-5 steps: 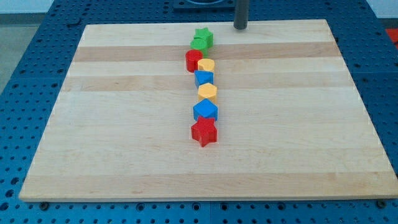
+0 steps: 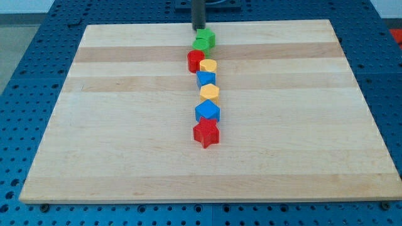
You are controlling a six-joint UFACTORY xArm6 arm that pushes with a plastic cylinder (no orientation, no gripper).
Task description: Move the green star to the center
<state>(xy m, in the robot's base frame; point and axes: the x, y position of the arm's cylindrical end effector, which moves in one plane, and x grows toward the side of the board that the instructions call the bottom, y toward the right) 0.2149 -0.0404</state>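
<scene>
Green star sits near the tabletop's top edge, heading a line of blocks; the rod's tip, no pincer fitted, stands just behind it, placed to push centreward.

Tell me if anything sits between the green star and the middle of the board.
Yes. Below the green star, toward the centre, a column of blocks stands in the way: green block, red block, yellow block, blue block, then another yellow block. My tip sits just behind the star.
</scene>
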